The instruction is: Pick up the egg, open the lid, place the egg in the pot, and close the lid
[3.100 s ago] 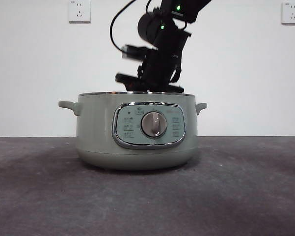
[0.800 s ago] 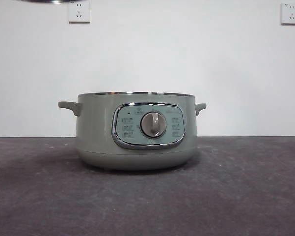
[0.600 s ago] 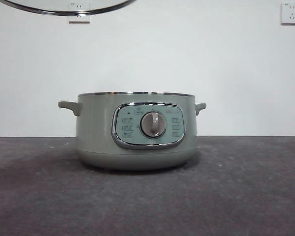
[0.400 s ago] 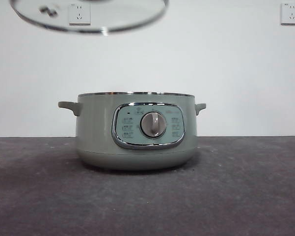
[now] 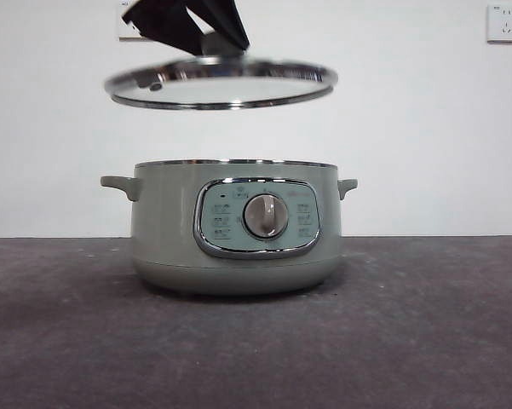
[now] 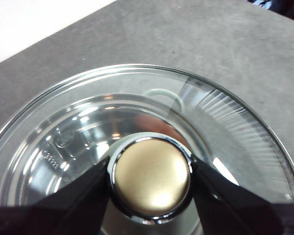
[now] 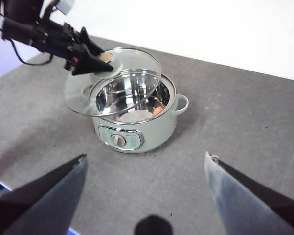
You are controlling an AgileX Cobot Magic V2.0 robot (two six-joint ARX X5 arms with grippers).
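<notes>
Left gripper (image 6: 150, 182): its two black jaws are closed in on the lid's knob (image 6: 151, 176), one on each side, carrying the whole lid in the air. From the front it shows as a dark wedge (image 5: 187, 24) coming down from the top edge onto the lid.

Lid (image 5: 221, 83): hanging above the pot, well apart from its rim, nearly level with a slight tilt. It sits a little off to the side of the pot rather than squarely over it; in the right wrist view (image 7: 115, 78) part of it overlaps the pot's mouth and part juts out past the rim.

Pot (image 5: 237, 227): standing upright on the worktop (image 5: 409, 341), mouth uncovered, control panel and dial (image 5: 267, 216) facing the front camera, a small handle on each side. The shiny inner bowl (image 7: 132, 100) is open to view.

Egg (image 7: 157, 111): lying inside the pot, on the floor of the bowl near the wall on the side of the handle (image 7: 181, 104). Through the lid's glass, in the left wrist view, it is only a blurred orange patch (image 6: 154, 123).

Right gripper (image 7: 146, 188): held high and back from the pot, its jaws spread wide with nothing between them.

Backdrop: white wall with a socket (image 5: 504, 23) in the upper corner.
</notes>
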